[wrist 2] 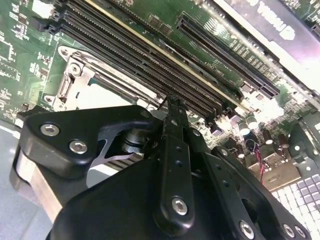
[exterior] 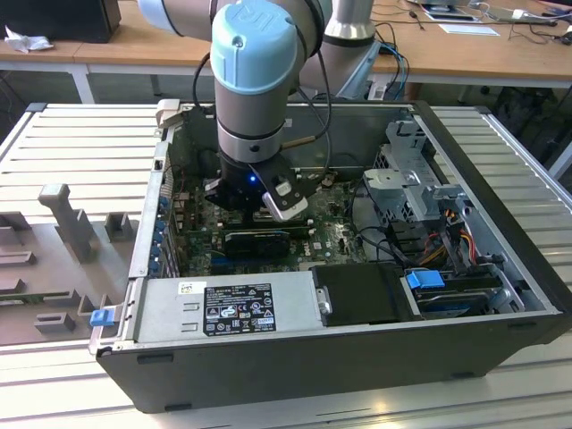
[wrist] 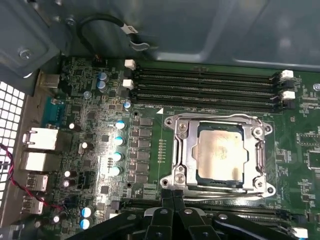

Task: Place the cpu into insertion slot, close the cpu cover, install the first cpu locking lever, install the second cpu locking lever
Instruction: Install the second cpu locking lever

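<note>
Arm reaches down into open computer case; gripper low over green motherboard.

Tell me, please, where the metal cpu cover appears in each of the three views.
Exterior view: the arm's wrist stands in front of that part of the green board.
First wrist view: the cpu cover lies between the long black memory slots and the fingers.
Second wrist view: the cover lies beside those slots.
Shared landmark in both wrist views: the memory slots.
</note>
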`<state>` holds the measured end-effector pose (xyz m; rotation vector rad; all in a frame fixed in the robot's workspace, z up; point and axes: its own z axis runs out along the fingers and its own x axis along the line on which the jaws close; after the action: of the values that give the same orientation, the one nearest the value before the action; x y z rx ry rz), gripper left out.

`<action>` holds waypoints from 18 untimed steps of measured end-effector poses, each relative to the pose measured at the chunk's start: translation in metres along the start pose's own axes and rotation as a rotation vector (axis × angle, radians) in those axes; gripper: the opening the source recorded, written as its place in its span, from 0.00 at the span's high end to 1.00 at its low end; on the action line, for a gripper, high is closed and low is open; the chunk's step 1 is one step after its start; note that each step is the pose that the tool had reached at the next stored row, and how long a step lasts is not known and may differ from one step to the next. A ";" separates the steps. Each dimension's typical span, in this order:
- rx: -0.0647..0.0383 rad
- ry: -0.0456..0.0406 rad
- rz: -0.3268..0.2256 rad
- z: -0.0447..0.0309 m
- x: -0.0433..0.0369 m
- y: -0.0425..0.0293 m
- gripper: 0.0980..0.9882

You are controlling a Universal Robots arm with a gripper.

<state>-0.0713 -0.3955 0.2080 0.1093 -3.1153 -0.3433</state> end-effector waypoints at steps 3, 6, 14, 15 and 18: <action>-0.007 -0.0004 0.000 0.0027 0.0001 -0.0007 0.99; -0.025 -0.0014 -0.001 0.0044 0.0002 -0.0011 0.99; -0.071 -0.0041 -0.004 0.0104 0.0029 -0.0021 0.99; -0.076 -0.0044 -0.004 0.0120 0.0030 -0.0025 0.99; -0.079 -0.0046 -0.005 0.0115 0.0032 -0.0025 0.99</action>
<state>-0.0745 -0.3956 0.1962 0.1156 -3.1015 -0.4661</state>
